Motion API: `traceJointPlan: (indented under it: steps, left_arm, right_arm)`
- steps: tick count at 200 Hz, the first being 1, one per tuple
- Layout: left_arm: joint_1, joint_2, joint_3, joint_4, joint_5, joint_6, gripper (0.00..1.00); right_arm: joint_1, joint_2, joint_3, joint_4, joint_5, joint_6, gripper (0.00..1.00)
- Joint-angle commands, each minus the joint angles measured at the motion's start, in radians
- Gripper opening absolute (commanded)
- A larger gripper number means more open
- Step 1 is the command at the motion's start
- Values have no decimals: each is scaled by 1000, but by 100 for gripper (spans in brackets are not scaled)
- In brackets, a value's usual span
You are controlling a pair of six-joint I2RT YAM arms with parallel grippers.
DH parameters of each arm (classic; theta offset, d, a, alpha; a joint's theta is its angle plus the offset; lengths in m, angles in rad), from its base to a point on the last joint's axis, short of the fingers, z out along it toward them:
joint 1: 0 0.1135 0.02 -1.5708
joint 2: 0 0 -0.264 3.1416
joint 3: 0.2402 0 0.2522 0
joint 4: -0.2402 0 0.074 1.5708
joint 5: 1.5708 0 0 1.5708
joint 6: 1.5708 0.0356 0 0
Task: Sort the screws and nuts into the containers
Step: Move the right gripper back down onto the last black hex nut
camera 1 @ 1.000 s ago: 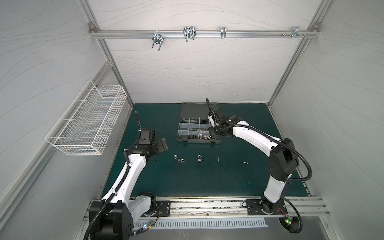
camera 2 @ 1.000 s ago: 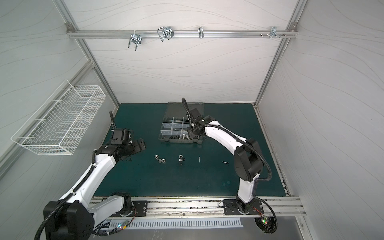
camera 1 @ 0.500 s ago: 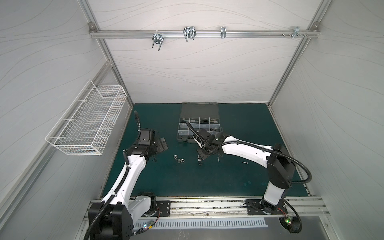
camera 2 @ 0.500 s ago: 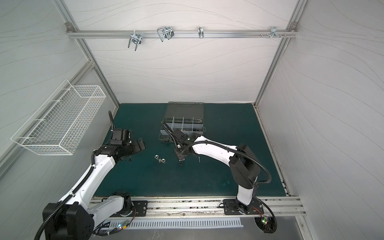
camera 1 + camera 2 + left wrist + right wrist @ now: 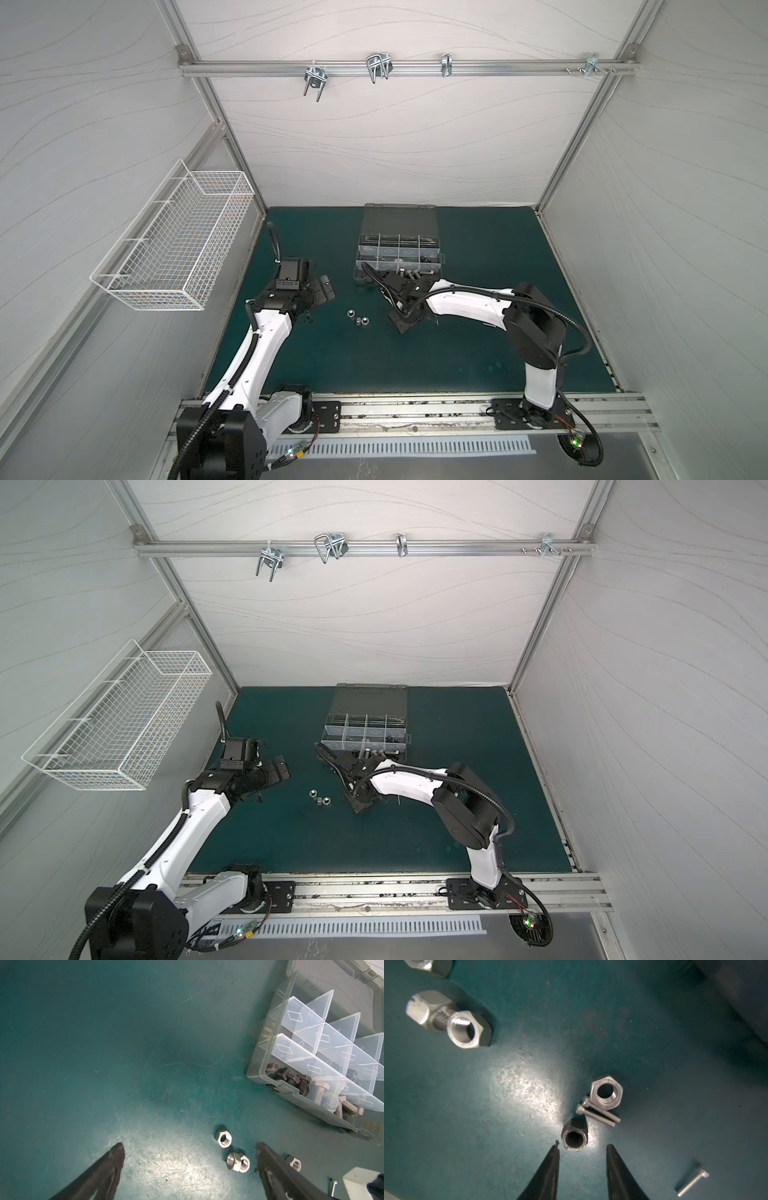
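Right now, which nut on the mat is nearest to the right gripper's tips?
The black nut, just ahead of the open right gripper. It is the only dark one; the silver nut beside two thin screws lies farther.

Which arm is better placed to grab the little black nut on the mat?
Right. The right gripper, open, hangs at the small black metal nut; the left gripper hovers by silver hexagonal nuts.

This is a lab test cell: aluminium framing (image 5: 407, 68) and white panel walls (image 5: 395, 145) close around my left gripper (image 5: 325, 289), a teal mat (image 5: 457, 353) beneath it, a wire basket (image 5: 174, 249) hung to its left.
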Motion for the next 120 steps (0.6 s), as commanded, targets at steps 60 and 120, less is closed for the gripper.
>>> traceJointPlan:
  steps: [60,120]
  left_arm:
    - [5,2,42,-4,-6,-8,99]
    - [5,5,42,-3,-4,-8,99]
  right_arm:
    - [6,69,-21,16,-81,17,38]
    - [7,124,-14,10,-66,6,33]
